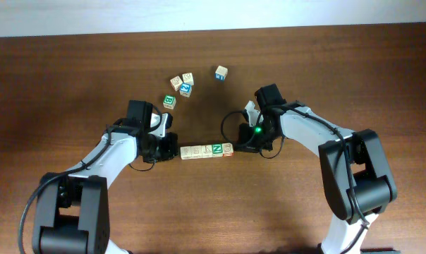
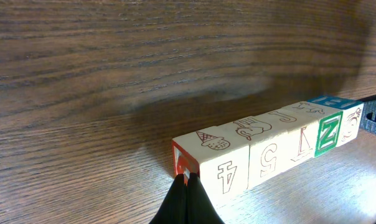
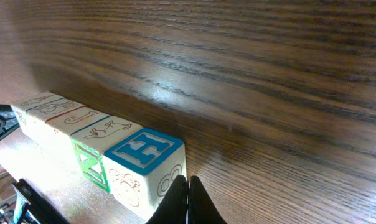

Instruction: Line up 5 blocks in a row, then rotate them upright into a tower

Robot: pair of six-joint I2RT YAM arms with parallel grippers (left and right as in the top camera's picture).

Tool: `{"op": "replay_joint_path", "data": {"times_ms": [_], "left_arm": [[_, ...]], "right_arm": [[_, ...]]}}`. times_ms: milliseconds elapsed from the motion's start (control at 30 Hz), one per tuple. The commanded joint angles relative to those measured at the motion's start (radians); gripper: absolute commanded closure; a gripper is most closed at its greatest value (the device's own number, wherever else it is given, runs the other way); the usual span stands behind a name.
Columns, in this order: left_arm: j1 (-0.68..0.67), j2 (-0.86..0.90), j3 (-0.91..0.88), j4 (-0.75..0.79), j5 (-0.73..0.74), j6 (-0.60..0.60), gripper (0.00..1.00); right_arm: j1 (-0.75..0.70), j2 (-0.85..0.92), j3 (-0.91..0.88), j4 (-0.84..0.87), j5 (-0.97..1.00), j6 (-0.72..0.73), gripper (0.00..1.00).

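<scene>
Five blocks lie end to end in a row (image 1: 207, 151) at the table's middle. The green-faced N block (image 1: 217, 149) (image 2: 329, 132) is second from the right. My left gripper (image 1: 173, 147) (image 2: 187, 182) is shut, and its tips touch the red-edged end block (image 2: 183, 165) at the row's left end. Shut as well, my right gripper (image 1: 240, 140) (image 3: 188, 183) has its tips against the right end block (image 3: 142, 163), which shows a blue H face in the right wrist view. Neither gripper holds anything.
Several loose alphabet cubes lie behind the row: a cluster of cubes (image 1: 182, 85), a green-bordered cube (image 1: 169, 101) and a single cube (image 1: 221, 72) further right. The table's pale far edge (image 1: 213, 29) runs along the top.
</scene>
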Motion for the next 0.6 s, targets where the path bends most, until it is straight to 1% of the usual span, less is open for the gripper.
{"op": "replay_joint_path", "data": {"times_ms": [0,367,433,567], "left_arm": [[-0.003,0.006,-0.008,0.003,0.018,-0.009,1.0],[-0.003,0.006,-0.008,0.006,0.018,-0.009,1.0],[-0.003,0.006,-0.008,0.006,0.018,-0.009,1.0],[-0.003,0.006,-0.008,0.006,0.018,-0.01,1.0]], "right_arm": [[0.011,0.016,-0.004,0.0,-0.032,-0.032,0.96],[0.024,0.016,-0.004,0.0,-0.037,-0.04,0.96],[0.024,0.016,-0.003,0.011,-0.1,-0.094,0.96],[0.024,0.016,-0.003,0.014,-0.12,-0.111,0.96]]}}
